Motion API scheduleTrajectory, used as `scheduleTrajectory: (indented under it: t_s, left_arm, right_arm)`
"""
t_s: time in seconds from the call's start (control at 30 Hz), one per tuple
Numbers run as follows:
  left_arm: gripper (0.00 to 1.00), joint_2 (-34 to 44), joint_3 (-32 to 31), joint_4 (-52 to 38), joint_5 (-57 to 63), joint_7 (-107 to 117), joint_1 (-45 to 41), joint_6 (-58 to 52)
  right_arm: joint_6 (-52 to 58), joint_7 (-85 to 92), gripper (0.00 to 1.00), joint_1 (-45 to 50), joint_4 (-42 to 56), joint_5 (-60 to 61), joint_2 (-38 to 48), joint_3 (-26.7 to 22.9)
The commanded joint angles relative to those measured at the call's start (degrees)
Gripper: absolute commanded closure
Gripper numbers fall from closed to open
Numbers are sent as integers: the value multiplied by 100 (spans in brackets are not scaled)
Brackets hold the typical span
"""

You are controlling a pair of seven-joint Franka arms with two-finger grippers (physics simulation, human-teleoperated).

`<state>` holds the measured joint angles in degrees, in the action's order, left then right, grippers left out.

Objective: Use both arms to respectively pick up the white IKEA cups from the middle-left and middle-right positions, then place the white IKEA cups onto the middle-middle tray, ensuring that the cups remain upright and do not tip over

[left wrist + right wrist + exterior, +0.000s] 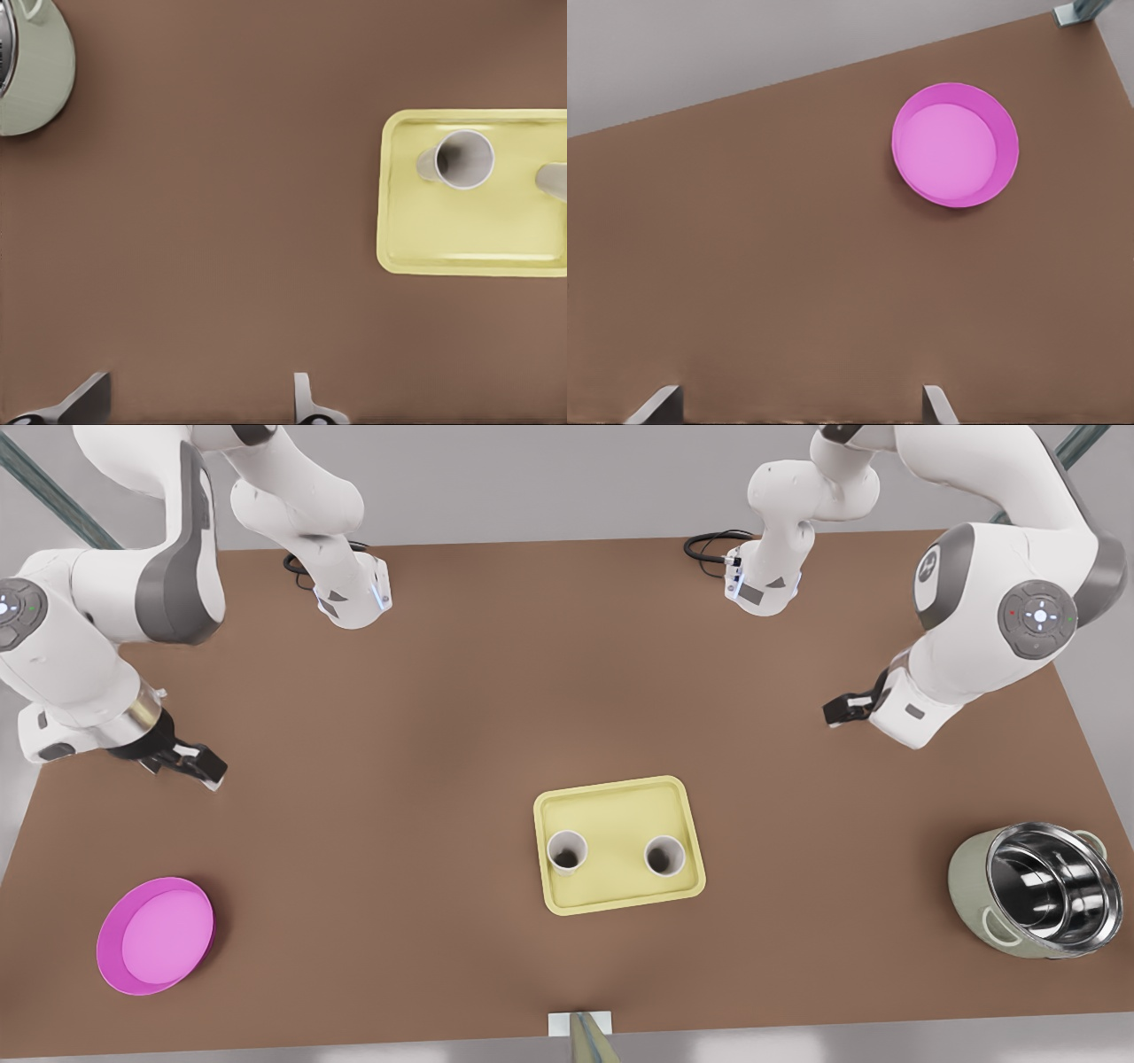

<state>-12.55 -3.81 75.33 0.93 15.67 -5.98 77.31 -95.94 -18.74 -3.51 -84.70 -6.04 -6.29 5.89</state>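
Both cups stand upright on the tray [617, 797], which lies at the worktop's [425, 717] middle. One cup [567, 852] sits at the tray's end toward the front view's left, the other cup [664, 856] at the end toward the front view's right; they are apart from each other, each with its mouth up.

My left end effector [842, 710] hangs over bare worktop, well away from the tray on the front view's right. Its fingers [308, 403] are spread wide with nothing between them. Its wrist view looks down on the tray's one end with a whole cup on it and just the edge of the second, plus a slice of the pot [34, 75]. The front view gives the pot [1032, 890] in full, steel-lined, well apart from the tray near the worktop's corner on the front view's right.

My right end effector [190, 764] hangs well away from the tray on the front view's left, also over bare worktop. Its wrist view shows its fingers [939, 407] parted and holding nothing, and beyond them the magenta dish [955, 144] by the worktop's edge. In the front view that dish [156, 934] lies far from the tray, near the corner on the front view's left.
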Motion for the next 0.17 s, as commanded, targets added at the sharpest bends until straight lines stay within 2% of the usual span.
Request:
scheduleTrajectory:
  t_s: [0.0,0.13]
  left_arm:
    - [0,15,-5,-1,-14,-1400,0,-419]
    - [0,7,12,-1,-14,-1391,18,-463]
  right_arm:
    - [946,2603,0,-88,-117,209,180,-1]
    - [955,2568,0,-79,-100,200,172,8]
